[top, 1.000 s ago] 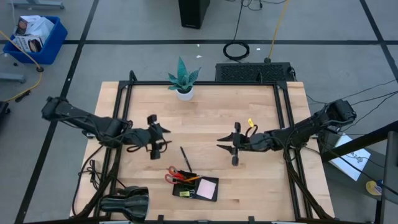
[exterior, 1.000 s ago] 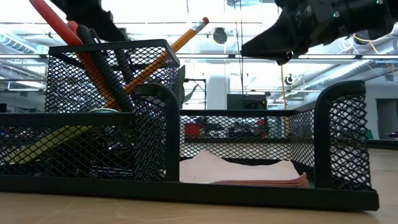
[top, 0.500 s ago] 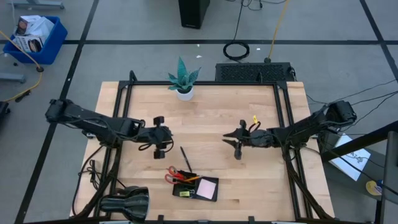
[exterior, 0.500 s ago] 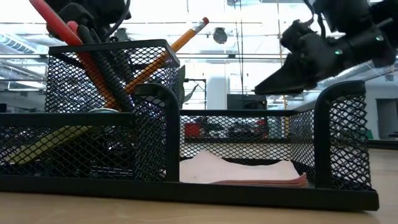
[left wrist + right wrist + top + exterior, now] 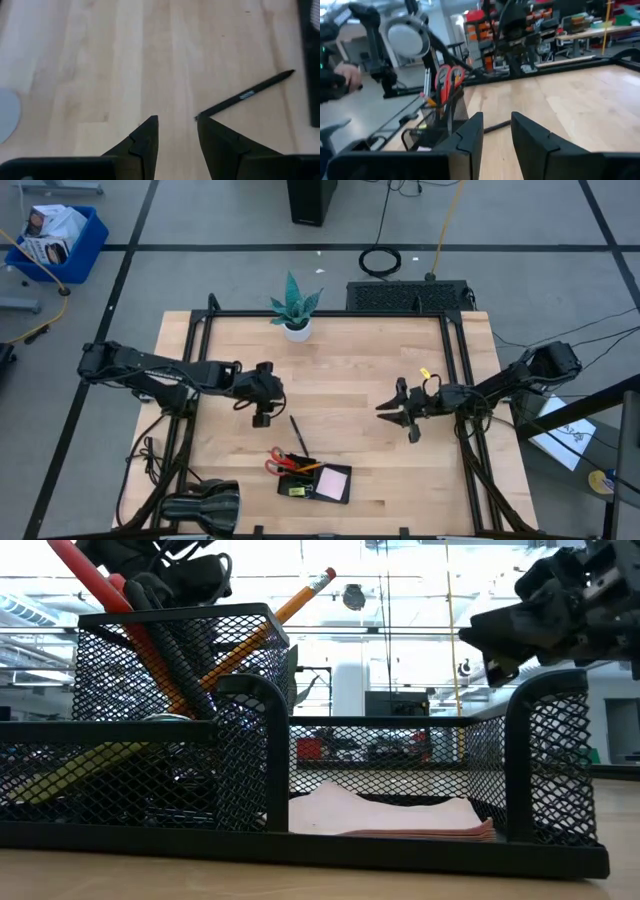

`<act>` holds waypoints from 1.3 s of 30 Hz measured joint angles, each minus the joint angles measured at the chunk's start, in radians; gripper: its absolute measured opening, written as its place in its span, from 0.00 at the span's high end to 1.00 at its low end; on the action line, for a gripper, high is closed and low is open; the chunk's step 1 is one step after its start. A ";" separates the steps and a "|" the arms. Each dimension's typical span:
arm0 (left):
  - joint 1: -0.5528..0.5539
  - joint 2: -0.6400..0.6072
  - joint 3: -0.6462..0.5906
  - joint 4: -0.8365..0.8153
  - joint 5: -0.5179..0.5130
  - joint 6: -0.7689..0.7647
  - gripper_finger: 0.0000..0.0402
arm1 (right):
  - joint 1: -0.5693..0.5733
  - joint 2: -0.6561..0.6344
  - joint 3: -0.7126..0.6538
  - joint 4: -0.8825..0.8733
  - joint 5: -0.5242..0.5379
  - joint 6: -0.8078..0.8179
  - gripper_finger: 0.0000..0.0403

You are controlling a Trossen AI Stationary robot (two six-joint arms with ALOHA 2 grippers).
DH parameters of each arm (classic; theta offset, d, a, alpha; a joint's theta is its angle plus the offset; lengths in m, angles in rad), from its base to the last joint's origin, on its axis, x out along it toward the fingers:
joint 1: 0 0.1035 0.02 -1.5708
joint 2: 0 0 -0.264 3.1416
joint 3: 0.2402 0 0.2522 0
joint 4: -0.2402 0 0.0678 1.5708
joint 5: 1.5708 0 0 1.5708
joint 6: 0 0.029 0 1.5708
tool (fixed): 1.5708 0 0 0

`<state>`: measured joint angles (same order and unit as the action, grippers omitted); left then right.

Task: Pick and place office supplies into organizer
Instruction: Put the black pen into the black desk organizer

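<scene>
The organizer [image 5: 315, 482] is a black mesh tray near the table's near edge. It holds red-handled scissors [image 5: 278, 460], an orange pencil [image 5: 290, 605], a pale note pad [image 5: 332, 482] and a small yellow piece [image 5: 297, 491]. One thin black pen [image 5: 297, 434] lies flat on the wood just beyond the organizer. My left gripper [image 5: 261, 418] is open and points down, a little to the left of the pen's far end [image 5: 200, 116]. My right gripper [image 5: 400, 420] is open over bare wood, right of centre. In the right wrist view it faces the organizer [image 5: 432, 132].
A potted teal plant [image 5: 295, 310] stands at the far edge. A black rounded lamp-like object [image 5: 205, 505] sits at the near left corner. A black mesh panel [image 5: 408, 295] lies beyond the far edge. Bare wood shows between the two grippers.
My left gripper has moved toward the table's right, closer to the pen, and has turned to point down. My right gripper has drawn back toward the table's right edge, away from the centre. The pen and the organizer have stayed where they were.
</scene>
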<state>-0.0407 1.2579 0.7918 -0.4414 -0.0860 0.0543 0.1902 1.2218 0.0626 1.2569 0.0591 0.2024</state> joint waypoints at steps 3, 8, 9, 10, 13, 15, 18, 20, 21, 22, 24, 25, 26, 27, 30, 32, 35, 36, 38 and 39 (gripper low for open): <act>0.017 0.000 0.000 -0.002 -0.019 -0.027 0.65 | 0.000 -0.021 -0.034 0.065 0.021 0.006 0.77; 0.023 0.000 0.000 0.058 -0.085 -0.054 0.65 | 0.004 -0.025 -0.046 0.049 0.018 0.101 0.77; 0.023 0.000 0.000 0.069 -0.105 -0.043 0.65 | 0.004 -0.026 -0.046 0.046 0.018 0.121 0.77; 0.023 0.000 0.000 0.085 -0.123 -0.029 0.65 | 0.004 -0.025 -0.046 0.039 0.018 0.140 0.77; 0.021 0.000 0.000 0.091 -0.145 0.006 0.65 | 0.004 -0.025 -0.047 0.036 0.018 0.153 0.77; 0.019 0.000 0.000 0.074 -0.123 -0.025 0.65 | 0.004 -0.025 -0.047 0.032 0.018 0.149 0.77; 0.021 -0.001 0.000 0.051 -0.032 0.042 0.65 | 0.001 -0.025 -0.047 0.033 0.018 0.133 0.77; 0.029 0.000 0.000 0.022 0.026 0.147 0.65 | 0.001 -0.025 -0.048 0.033 0.018 0.126 0.77; 0.030 0.000 -0.003 0.027 0.041 0.194 0.65 | 0.001 -0.025 -0.048 0.033 0.018 0.126 0.77; 0.030 0.006 -0.004 0.041 0.051 0.229 0.65 | 0.001 -0.025 -0.048 0.033 0.018 0.126 0.77; 0.030 0.035 -0.005 0.090 0.059 0.243 0.65 | 0.001 -0.025 -0.048 0.033 0.018 0.126 0.77; 0.030 0.052 -0.005 0.113 0.060 0.240 0.65 | 0.001 -0.025 -0.048 0.033 0.018 0.126 0.77; 0.030 0.070 -0.005 0.137 0.062 0.239 0.65 | 0.001 -0.025 -0.048 0.033 0.018 0.126 0.77; 0.030 0.090 -0.005 0.165 0.066 0.249 0.65 | 0.001 -0.025 -0.049 0.033 0.018 0.126 0.77; 0.031 0.149 0.002 0.178 0.068 0.288 0.65 | 0.001 -0.025 -0.049 0.033 0.018 0.126 0.77; 0.031 0.193 0.023 0.178 0.090 0.294 0.65 | 0.001 -0.025 -0.049 0.033 0.018 0.126 0.77; 0.031 0.252 0.058 0.097 0.144 0.342 0.65 | 0.001 -0.025 -0.049 0.032 0.018 0.126 0.77; 0.027 0.275 0.072 0.092 0.148 0.363 0.65 | 0.001 -0.025 -0.049 0.033 0.018 0.126 0.77; 0.019 0.299 0.081 0.084 0.151 0.391 0.65 | 0.001 -0.025 -0.049 0.031 0.018 0.126 0.77; 0.014 0.310 0.085 0.082 0.163 0.401 0.65 | 0.001 -0.025 -0.049 0.026 0.018 0.126 0.77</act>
<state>-0.0267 1.5677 0.8770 -0.3593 0.0771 0.4553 0.1913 1.1969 0.0139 1.2829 0.0770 0.3283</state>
